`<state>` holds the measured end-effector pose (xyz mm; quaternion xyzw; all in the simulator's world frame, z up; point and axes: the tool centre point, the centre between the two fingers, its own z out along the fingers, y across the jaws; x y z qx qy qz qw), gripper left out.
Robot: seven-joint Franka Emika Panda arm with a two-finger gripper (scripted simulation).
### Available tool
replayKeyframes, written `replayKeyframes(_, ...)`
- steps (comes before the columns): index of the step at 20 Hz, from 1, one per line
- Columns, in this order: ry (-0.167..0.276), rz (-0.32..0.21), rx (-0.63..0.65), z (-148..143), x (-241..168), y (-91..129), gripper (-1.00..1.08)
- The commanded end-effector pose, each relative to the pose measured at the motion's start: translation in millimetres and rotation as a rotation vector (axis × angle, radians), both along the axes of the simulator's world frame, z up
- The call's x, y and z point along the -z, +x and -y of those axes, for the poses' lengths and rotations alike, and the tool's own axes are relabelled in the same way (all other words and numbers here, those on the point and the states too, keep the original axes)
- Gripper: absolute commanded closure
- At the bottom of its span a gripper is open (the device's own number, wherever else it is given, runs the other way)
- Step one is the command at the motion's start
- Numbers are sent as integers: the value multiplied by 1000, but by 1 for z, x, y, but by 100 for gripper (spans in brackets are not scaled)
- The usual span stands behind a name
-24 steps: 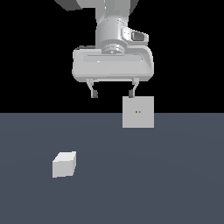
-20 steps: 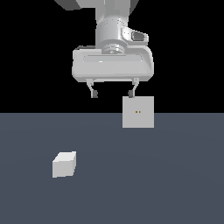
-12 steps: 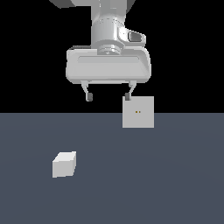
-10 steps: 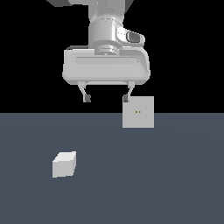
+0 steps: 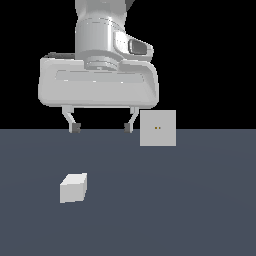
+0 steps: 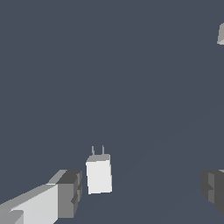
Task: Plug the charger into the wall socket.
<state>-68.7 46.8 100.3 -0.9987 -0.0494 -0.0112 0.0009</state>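
Note:
The charger (image 5: 73,188) is a small plain white-grey block lying on the dark floor at the exterior view's lower left. In the wrist view the charger (image 6: 99,175) shows two thin prongs on one end. The wall socket (image 5: 157,128) is a flat upright light-grey square panel with two tiny holes at its centre, at the exterior view's right of middle. My gripper (image 5: 101,128) hangs above the floor, open and empty, above and to the exterior view's right of the charger. In the wrist view the charger lies between my fingertips (image 6: 69,194), close to one of them.
The dark grey floor (image 5: 190,210) fills the lower half of the exterior view, with black background above. A small pale edge, perhaps of the socket (image 6: 221,34), shows at the border of the wrist view.
My gripper has moved towards the exterior view's left and looms larger in the view. The charger and the socket have not moved.

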Motion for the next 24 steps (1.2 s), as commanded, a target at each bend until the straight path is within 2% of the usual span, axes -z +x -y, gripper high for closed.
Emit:
replayKeyframes(1,3,17,-23,-9,9,-10,-92)
replayKeyframes(11,9,58,-78,-29,33,-35,-92)
replayKeyframes(24,10,63,-86,-32,46,-38,-92)
